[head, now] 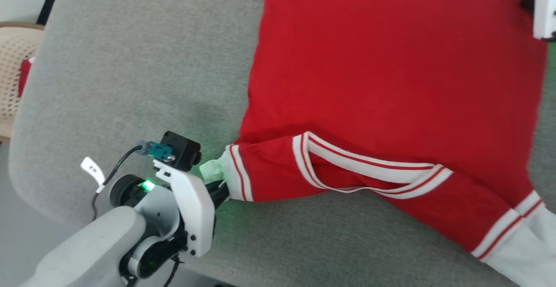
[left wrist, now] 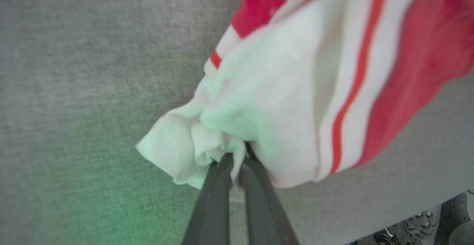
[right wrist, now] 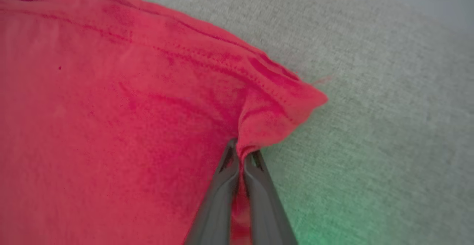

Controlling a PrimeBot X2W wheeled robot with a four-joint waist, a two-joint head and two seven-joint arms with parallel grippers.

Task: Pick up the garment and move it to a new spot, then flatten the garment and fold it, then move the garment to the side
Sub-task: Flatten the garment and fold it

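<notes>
Overhead, red garment [head: 391, 83] lying spread across grey worktop [head: 130, 61], plain side up.
Left wrist: left gripper [left wrist: 237, 158] closed, pinching white cuff [left wrist: 259, 100].
Right wrist: right gripper [right wrist: 242, 151] closed, nipping red corner [right wrist: 292, 100].
Shallow bites risking slipping when lifting.

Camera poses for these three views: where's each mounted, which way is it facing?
Head: on the head, looking down at the garment on a grey pad; left gripper and forearm lower left.
Left wrist: on the left wrist, looking along its shut jaws at the pinched white cuff.
Right wrist: on the right wrist, looking along the right gripper, jaws shut on a red corner.
Shared: head and left wrist views both show the cuff pinch.
</notes>
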